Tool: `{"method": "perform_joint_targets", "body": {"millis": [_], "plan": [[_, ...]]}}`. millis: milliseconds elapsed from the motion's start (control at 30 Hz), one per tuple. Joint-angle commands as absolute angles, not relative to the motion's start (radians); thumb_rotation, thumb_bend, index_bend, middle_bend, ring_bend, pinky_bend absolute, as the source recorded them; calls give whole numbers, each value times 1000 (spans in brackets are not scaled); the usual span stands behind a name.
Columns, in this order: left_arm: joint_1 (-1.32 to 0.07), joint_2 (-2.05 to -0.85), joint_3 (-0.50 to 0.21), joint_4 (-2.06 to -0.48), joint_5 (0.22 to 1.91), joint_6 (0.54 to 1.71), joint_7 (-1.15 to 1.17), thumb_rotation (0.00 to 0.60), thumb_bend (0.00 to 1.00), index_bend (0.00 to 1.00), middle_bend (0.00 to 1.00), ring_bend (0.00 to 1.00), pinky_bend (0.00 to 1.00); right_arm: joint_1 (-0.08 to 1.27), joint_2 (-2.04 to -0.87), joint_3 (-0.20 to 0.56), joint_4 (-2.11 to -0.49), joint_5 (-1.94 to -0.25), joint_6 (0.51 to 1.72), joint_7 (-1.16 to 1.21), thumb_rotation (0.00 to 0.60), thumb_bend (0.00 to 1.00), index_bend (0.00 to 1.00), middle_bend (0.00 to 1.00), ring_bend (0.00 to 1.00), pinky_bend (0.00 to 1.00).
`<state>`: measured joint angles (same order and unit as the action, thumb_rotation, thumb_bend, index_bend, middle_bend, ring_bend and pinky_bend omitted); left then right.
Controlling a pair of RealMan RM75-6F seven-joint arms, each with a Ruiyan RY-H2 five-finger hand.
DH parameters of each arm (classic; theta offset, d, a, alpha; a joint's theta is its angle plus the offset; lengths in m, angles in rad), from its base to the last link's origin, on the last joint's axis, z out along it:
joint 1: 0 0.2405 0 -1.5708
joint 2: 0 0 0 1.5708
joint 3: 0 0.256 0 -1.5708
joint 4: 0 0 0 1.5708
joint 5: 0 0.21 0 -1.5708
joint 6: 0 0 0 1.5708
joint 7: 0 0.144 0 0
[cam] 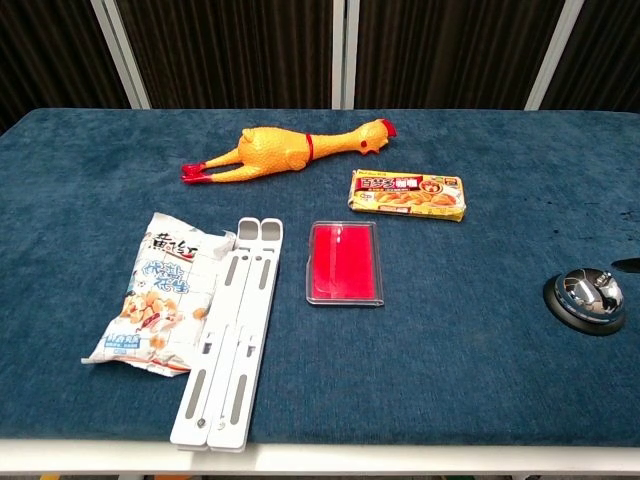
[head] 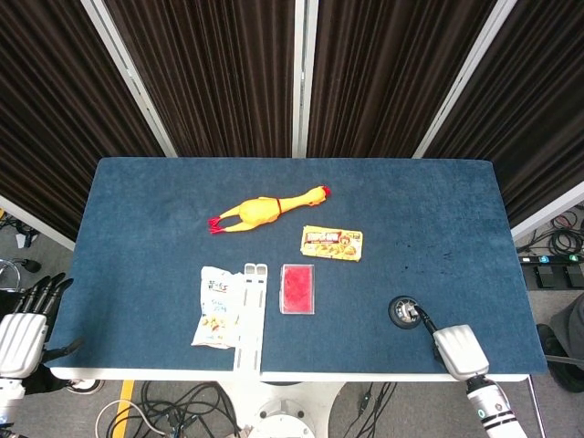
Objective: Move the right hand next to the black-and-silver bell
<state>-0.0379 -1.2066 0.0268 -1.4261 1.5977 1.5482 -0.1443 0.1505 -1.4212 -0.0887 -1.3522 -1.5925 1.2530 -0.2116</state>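
Observation:
The black-and-silver bell [head: 405,311] sits on the blue table near the front right; in the chest view the bell [cam: 585,298] is at the right edge. My right hand [head: 456,350] hovers at the table's front edge, just right of and in front of the bell. One black finger [head: 425,320] reaches up-left and ends just over the bell's rim. The other fingers are hidden under the white back of the hand, and it holds nothing. My left hand [head: 24,330] hangs off the table's front left corner, fingers spread and empty.
A yellow rubber chicken [head: 265,210] lies mid-table, with an orange food box [head: 332,243] to its right. Nearer the front lie a red case [head: 297,288], a white folding stand [head: 250,316] and a snack bag [head: 217,307]. Dark curtains close off the back.

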Motion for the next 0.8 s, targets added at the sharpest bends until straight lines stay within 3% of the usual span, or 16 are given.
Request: {"method": "perform_joint_targets", "body": {"millis": [33,233,467,800], "plan": [[-38,-1208,27,-1424,1596,1545,-143,600,116,111,33,0,138,155,-1427,-91,-1348,-1583,1236,-214,600,1000,0,868,805,706],[-38,-1210,27,-1421,1595,1544,-145,600,117,111,33,0,138,158,-1430,-94,-1347,-1567,1214,-213,600,1000,0,868,805,706],[-38,-1210,27,-1421,1599,1548,-147,600,116,111,33,0,138,154,-1415,-81,-1366,-1594,1277,-204,600,1000,0,868,805,706],[-35,-1211,28,-1414,1595,1546,-153,600,117,111,33,0,138,162,-1429,-95,-1351,-1569,1222,-219,600,1000,0,868,805,706]]}}
